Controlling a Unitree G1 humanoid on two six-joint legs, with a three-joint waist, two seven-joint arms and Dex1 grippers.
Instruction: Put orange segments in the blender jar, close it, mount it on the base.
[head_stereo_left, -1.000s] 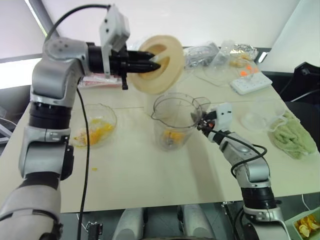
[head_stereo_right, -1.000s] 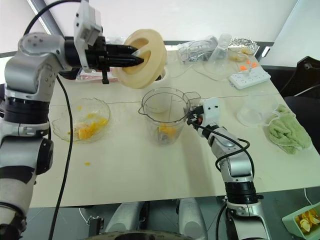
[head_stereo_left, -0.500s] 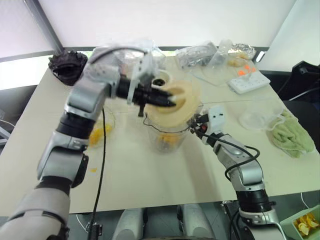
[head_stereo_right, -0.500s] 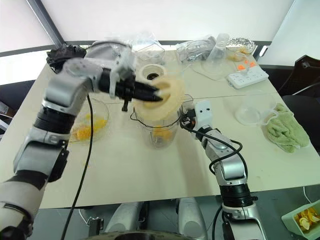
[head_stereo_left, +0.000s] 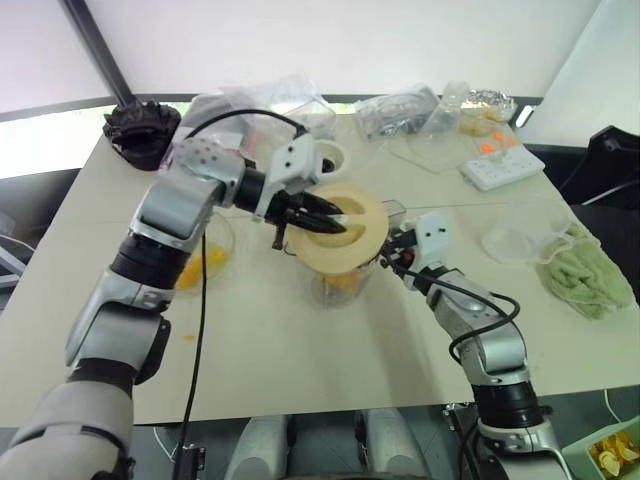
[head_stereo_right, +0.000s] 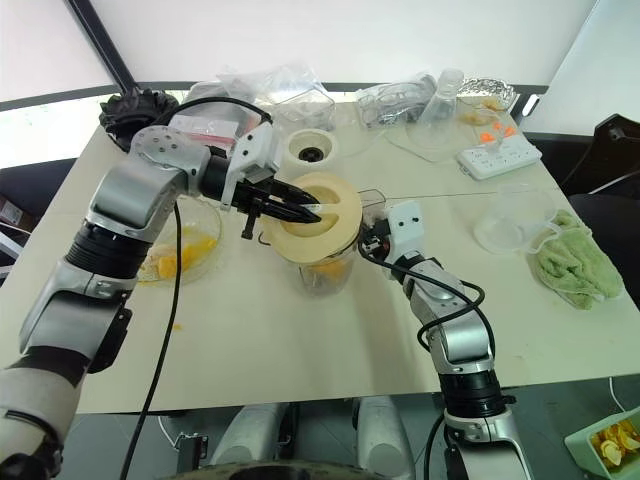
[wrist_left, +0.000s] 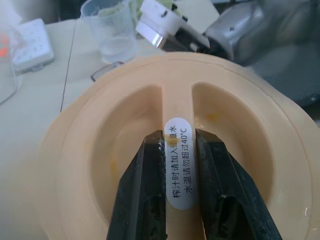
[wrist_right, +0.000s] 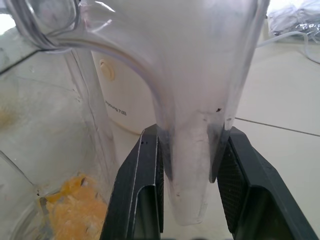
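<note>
clear glossy plastic blender jar (wrist_right: 190, 75), matt cream plastic lid (wrist_left: 165, 150), matt blk gripper fingers (wrist_right: 137, 200)

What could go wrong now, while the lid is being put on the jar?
1. The lid sits tilted on the jar, so it may jam or fail to seal.
2. The left tool pinches only the lid's narrow centre rib; pushing could make it slip.
3. The right tool holds only the handle; a push from above might tip the jar and spill the orange segments.
</note>
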